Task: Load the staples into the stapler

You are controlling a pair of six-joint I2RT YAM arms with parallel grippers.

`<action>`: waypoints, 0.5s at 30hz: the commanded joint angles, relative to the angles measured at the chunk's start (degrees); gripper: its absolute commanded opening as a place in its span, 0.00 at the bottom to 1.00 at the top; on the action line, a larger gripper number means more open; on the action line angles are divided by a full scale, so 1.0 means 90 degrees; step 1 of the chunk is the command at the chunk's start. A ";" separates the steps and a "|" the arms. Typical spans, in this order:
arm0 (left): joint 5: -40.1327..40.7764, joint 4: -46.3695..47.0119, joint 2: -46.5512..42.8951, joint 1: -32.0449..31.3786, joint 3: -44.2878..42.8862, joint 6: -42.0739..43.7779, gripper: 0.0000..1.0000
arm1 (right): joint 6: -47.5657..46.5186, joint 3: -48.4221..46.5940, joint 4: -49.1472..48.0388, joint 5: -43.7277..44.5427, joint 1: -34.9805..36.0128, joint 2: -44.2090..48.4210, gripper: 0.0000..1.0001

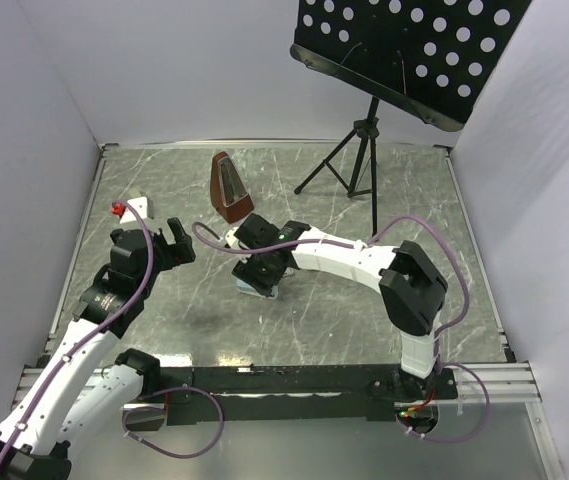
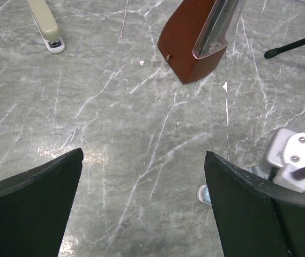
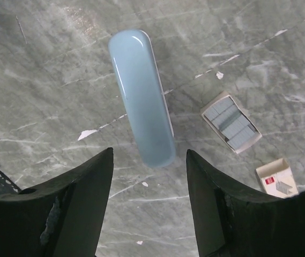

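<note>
Right now I am hovering the right gripper [image 3: 149, 151] over the near end of the pale blue stapler [image 3: 141, 96], which is lying flat on the marble table [image 3: 45, 80] with its long side running away from the wrist camera. The jaws are standing apart with a gap on either side of the stapler's rounded end, and they are gripping nothing. I am lining them up across its width because, as I judge it, the body has to be taken or steadied before anything goes in.

The staples [image 3: 230, 122] are sitting as grey strips in an open cream tray just beside the stapler and apart from it. A second cream box piece [image 3: 277, 179] with red marks is lying near the tray. I take the blue stapler as the one to load, since the staples are laid out close enough for one arm to reach both. From above it is looking closed, so I am expecting the magazine to need opening first.

I am keeping the left gripper [image 2: 144, 154] wide open and empty over bare marble, well apart from the staples. Its camera is looking toward a reddish-brown metronome [image 2: 192, 48] and a beige stapler [image 2: 47, 25] farther off. I am holding it out of the right arm's way, probably ready to brace the blue stapler later. The music stand [image 1: 369, 160] is standing at the back, clear of both arms.
</note>
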State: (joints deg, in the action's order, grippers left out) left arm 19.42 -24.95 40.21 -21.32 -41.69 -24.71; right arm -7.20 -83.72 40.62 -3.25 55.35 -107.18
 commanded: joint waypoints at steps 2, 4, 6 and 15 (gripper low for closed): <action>0.0118 0.0018 -0.0122 -0.0014 -0.0045 0.0011 0.99 | -0.0235 -0.0404 0.0145 -0.0040 0.0051 -0.0347 0.64; 0.0118 0.0028 -0.0122 -0.0014 -0.0045 0.0021 0.99 | -0.0245 -0.0443 0.0145 -0.0001 0.0061 -0.0464 0.63; 0.0108 0.0038 -0.0112 -0.0014 -0.0045 0.0011 0.99 | -0.0274 -0.0482 0.0135 -0.0001 0.0061 -0.0533 0.60; 0.0098 0.0038 -0.0122 -0.0014 -0.0036 0.0021 0.99 | -0.0264 -0.0561 0.0067 -0.0059 0.0061 -0.0563 0.42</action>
State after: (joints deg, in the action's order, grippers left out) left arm 19.42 -24.97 39.83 -21.34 -41.69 -24.71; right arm -9.13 -86.08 41.58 -3.68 55.51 -113.08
